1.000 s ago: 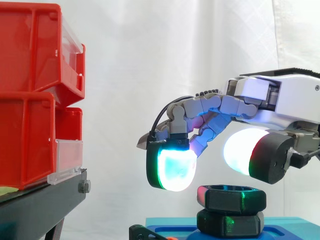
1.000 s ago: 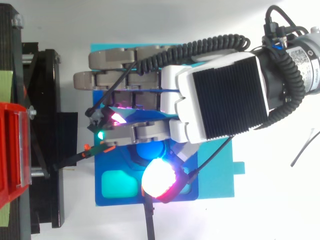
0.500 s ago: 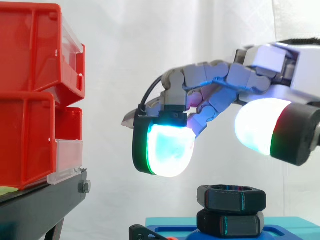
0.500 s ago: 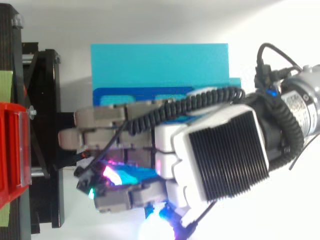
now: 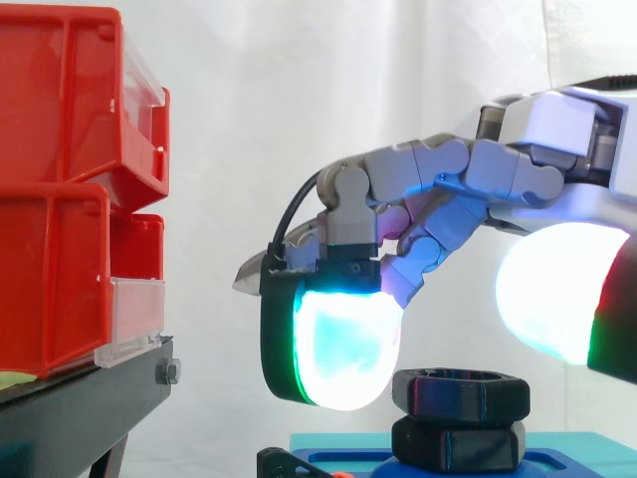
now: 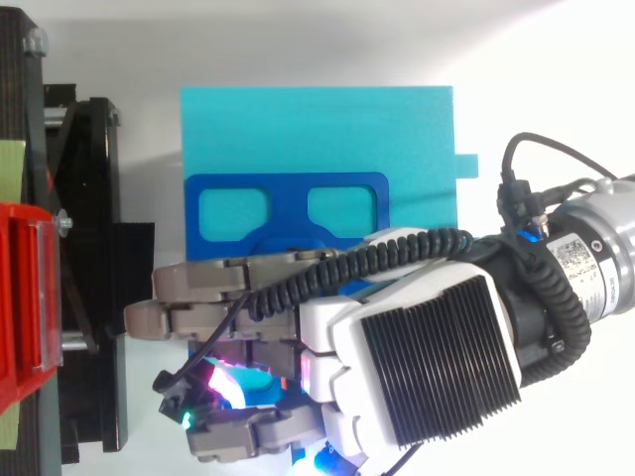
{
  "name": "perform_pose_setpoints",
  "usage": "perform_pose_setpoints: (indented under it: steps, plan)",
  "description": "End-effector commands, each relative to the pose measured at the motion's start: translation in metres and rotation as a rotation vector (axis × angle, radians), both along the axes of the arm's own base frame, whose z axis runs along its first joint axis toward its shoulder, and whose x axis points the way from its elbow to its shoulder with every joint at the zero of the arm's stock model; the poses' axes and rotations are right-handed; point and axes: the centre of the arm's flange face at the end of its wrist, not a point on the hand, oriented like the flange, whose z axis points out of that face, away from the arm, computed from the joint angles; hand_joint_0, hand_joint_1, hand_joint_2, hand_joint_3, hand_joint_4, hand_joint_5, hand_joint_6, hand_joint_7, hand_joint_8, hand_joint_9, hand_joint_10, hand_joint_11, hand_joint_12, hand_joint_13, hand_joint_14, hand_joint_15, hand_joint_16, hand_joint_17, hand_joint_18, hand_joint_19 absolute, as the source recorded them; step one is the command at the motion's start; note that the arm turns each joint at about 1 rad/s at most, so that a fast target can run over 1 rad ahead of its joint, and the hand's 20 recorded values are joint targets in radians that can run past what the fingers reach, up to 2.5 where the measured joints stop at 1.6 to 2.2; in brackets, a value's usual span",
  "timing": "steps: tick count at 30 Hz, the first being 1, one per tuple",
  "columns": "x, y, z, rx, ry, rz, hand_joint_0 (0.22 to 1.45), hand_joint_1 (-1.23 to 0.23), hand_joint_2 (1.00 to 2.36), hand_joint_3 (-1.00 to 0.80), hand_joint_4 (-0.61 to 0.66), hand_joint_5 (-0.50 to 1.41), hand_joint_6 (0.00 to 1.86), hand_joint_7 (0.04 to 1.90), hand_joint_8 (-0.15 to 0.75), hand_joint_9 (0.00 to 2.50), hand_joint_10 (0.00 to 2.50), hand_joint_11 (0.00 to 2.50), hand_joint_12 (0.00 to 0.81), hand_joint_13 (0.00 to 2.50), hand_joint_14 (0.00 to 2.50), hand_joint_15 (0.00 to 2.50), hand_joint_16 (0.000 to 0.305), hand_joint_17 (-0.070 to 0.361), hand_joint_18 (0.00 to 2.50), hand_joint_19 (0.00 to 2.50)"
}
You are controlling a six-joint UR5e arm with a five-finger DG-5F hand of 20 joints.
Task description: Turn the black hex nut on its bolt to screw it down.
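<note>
Two black hex nuts stand stacked on the blue fixture (image 6: 283, 208): the upper nut (image 5: 460, 391) sits askew on the lower nut (image 5: 458, 445). My hand (image 5: 438, 184) reaches in from the right above them, open, its fingers loosely bent and spread. One glowing fingertip pad (image 5: 343, 349) hangs just left of the upper nut at about its height, with a small gap. The thumb pad (image 5: 557, 299) glows to the right, above the nuts. Nothing is held between them. In the top view my hand (image 6: 427, 347) covers the nuts.
Red bins (image 5: 60, 199) are stacked on a black stand (image 5: 80, 408) at the left, a short way from the fingertips. A cyan plate (image 6: 317, 129) lies under the blue fixture and reaches out past it on the side away from the hand.
The hand rose a little, then came down again, its fingertip pad now beside the upper nut. From above it slid toward the picture's bottom edge, uncovering the fixture's two windows.
</note>
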Motion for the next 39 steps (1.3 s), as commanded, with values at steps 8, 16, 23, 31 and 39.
perform_pose_setpoints:
  steps: [8,16,23,31,39]
  plan:
    - [-0.003,-0.016,-0.002,-0.018,0.013,0.004,0.49,-0.15,1.0,-0.5,0.14,-0.02,0.56,1.37,0.276,0.94,0.01,0.1,0.302,0.55,0.0,0.02,0.049,0.11,0.45,0.2]
    - [-0.005,-0.031,-0.003,-0.032,0.01,-0.001,0.49,-0.16,1.0,-0.5,0.14,-0.03,0.58,1.35,0.293,0.96,0.0,0.12,0.303,0.56,0.0,0.04,0.049,0.11,0.46,0.2]
    - [-0.006,-0.036,-0.003,-0.048,0.004,0.001,0.49,-0.16,1.0,-0.5,0.14,-0.03,0.59,1.34,0.301,0.95,0.0,0.09,0.306,0.56,0.0,0.04,0.049,0.11,0.46,0.2]
    - [-0.007,-0.044,-0.003,-0.048,0.005,-0.007,0.49,-0.16,1.0,-0.5,0.14,-0.03,0.59,1.32,0.291,0.95,0.0,0.09,0.305,0.56,0.0,0.03,0.049,0.11,0.46,0.2]
    - [-0.009,-0.055,-0.003,-0.055,0.002,0.003,0.49,-0.16,1.0,-0.5,0.14,-0.03,0.6,1.32,0.283,0.95,0.0,0.09,0.303,0.56,0.0,0.02,0.049,0.11,0.46,0.2]
